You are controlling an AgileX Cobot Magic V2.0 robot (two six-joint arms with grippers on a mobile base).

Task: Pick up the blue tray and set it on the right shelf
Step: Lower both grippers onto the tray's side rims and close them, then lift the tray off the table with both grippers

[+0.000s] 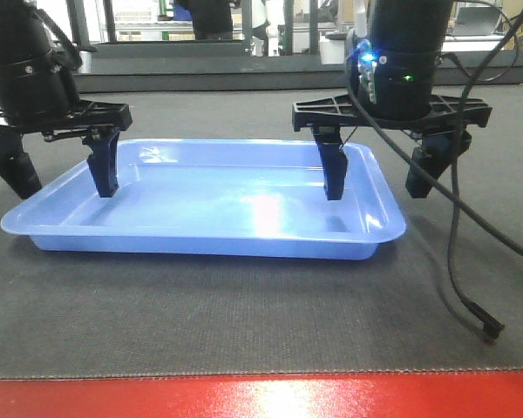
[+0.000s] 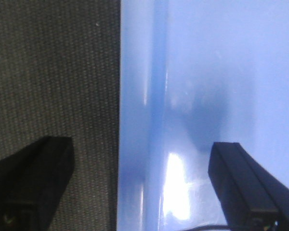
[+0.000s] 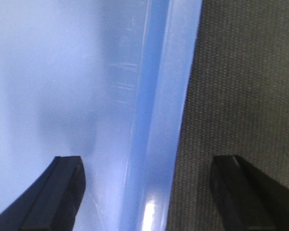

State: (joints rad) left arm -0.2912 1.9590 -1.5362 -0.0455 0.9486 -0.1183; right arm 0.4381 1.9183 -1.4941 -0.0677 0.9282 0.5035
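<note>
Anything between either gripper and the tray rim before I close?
Nothing visible. The left gripper, open, straddles the tray at its left rim; right gripper, open, at its right rim: one finger inside, one outside.

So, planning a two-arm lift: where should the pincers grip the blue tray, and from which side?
The flared rims at its short ends, from above. The blue tray lies flat and shallow on the mat, so only the rim is pinchable; left pincer and right pincer straddle those ends, open.

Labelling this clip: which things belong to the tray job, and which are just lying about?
Job: blue tray, left gripper, right gripper (both open, straddling its end rims).
Lying about: black mat, red table edge, dangling cable.
</note>
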